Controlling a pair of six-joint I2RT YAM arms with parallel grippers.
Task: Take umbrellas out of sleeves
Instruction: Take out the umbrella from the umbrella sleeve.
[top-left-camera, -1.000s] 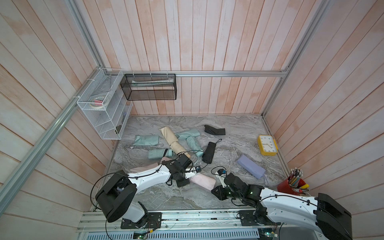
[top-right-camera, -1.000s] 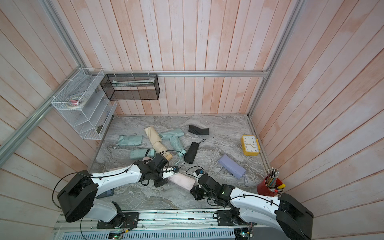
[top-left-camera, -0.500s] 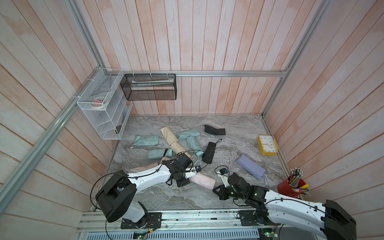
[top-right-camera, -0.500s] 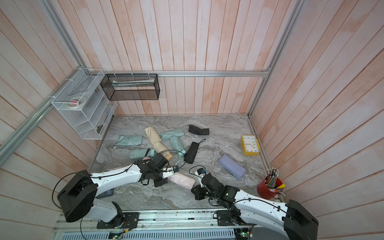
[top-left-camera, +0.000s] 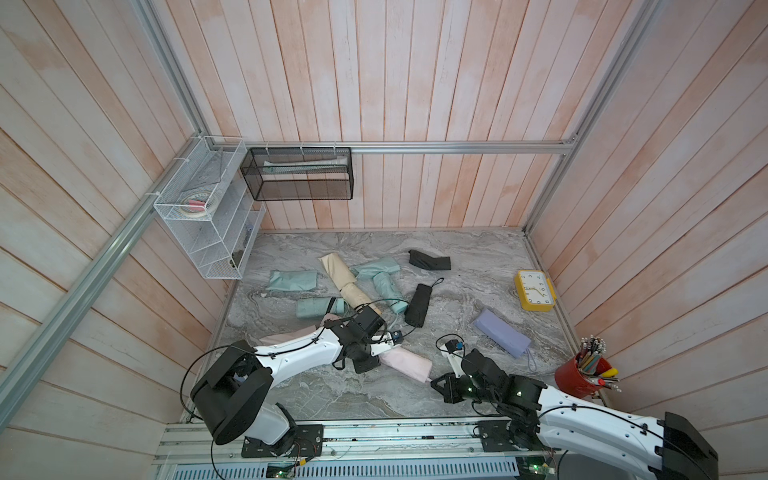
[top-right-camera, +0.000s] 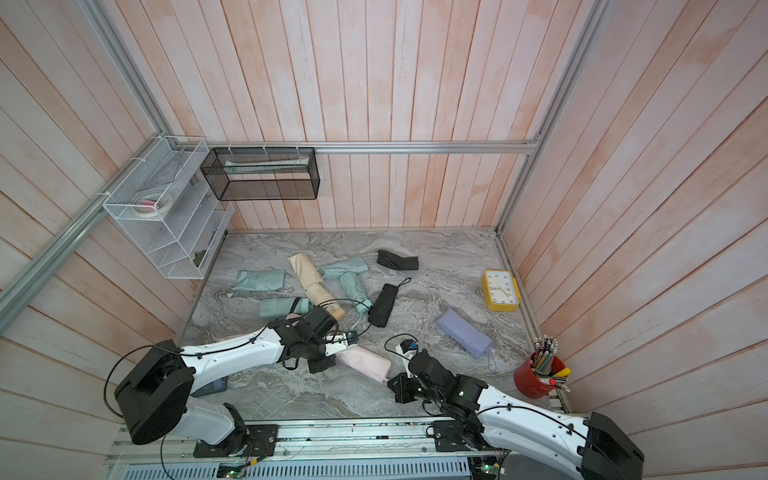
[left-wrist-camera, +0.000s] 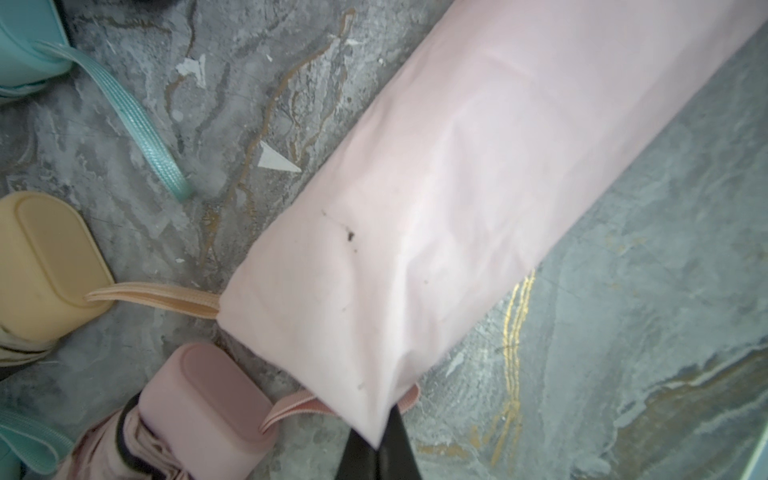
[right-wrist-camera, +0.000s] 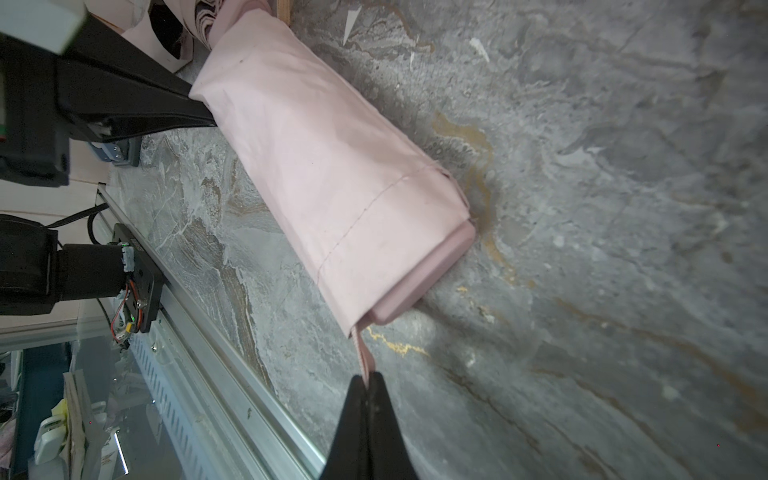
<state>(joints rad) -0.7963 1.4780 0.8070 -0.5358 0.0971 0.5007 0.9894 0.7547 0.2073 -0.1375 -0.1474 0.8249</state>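
A pink sleeve (top-left-camera: 406, 364) (right-wrist-camera: 324, 158) lies near the table's front with a pink umbrella inside. Its handle (right-wrist-camera: 428, 274) pokes out of the open end. My left gripper (left-wrist-camera: 380, 444) (top-left-camera: 370, 360) is shut on a corner of the sleeve's closed end (left-wrist-camera: 374, 395). My right gripper (right-wrist-camera: 369, 379) (top-left-camera: 435, 380) is shut on the umbrella's pink wrist cord (right-wrist-camera: 363, 353), a short way from the handle. Farther back lie a cream umbrella (top-left-camera: 345, 278), mint umbrellas (top-left-camera: 388, 291), mint sleeves (top-left-camera: 291, 280), a black umbrella (top-left-camera: 417, 305), a black sleeve (top-left-camera: 428, 262) and a lavender one (top-left-camera: 500, 332).
A bare pink umbrella handle (left-wrist-camera: 208, 390) and a cream handle (left-wrist-camera: 45, 266) lie close to the left gripper. A yellow clock (top-left-camera: 534, 290) and a red pencil cup (top-left-camera: 582, 374) stand at the right. A white wire rack (top-left-camera: 208, 216) and a black mesh basket (top-left-camera: 297, 174) hang on the walls.
The right gripper's jaws have closed on the pink wrist cord and its arm has shifted a little. The left arm has held still on the sleeve.
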